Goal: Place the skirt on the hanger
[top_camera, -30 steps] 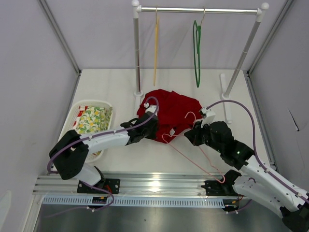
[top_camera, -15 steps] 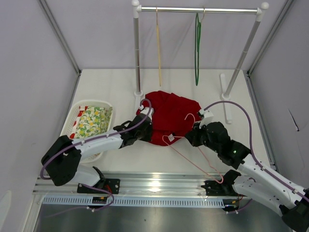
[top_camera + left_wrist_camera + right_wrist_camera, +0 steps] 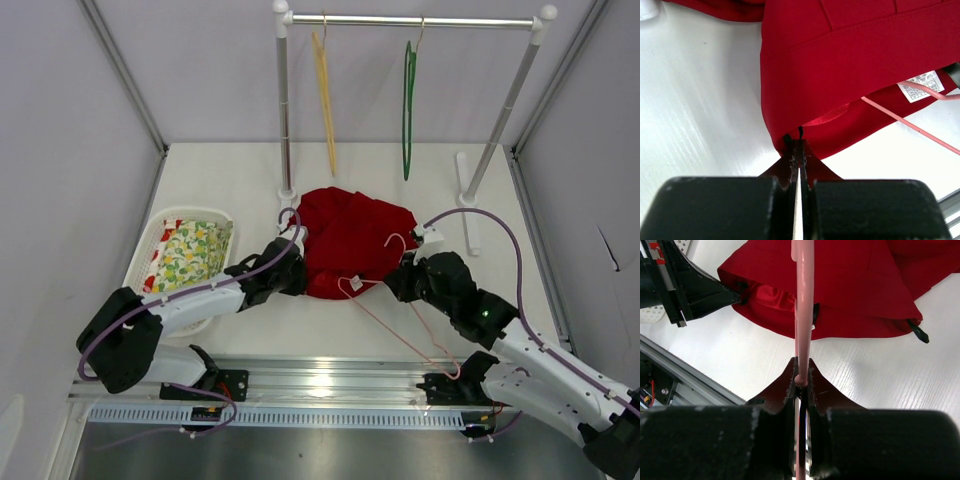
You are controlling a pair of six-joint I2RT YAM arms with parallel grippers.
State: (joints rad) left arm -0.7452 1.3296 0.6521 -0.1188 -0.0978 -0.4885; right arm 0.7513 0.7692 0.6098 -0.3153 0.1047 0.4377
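The red skirt (image 3: 355,235) lies crumpled on the table in front of the rack. My left gripper (image 3: 293,270) is shut on its near-left hem, and the cloth is pinched at the fingertips in the left wrist view (image 3: 799,145). The pale pink hanger (image 3: 400,331) is held up with its hook above the skirt's right part and its long wire running toward the near right. My right gripper (image 3: 400,280) is shut on the hanger wire (image 3: 805,290), which points into the skirt (image 3: 850,285). The wire also crosses the left wrist view (image 3: 910,125), next to a white care label (image 3: 920,85).
A white basket (image 3: 190,211) holding yellow-green floral cloth (image 3: 190,250) stands at the left. A clothes rack (image 3: 284,110) stands at the back, with a yellow hanger (image 3: 325,100) and a dark green hanger (image 3: 408,110) on its bar. A metal rail (image 3: 320,375) runs along the near edge.
My left gripper has drawn left and toward me with the skirt's hem, stretching that edge out. The yellow and green hangers have swung on the bar. The right gripper has barely moved.
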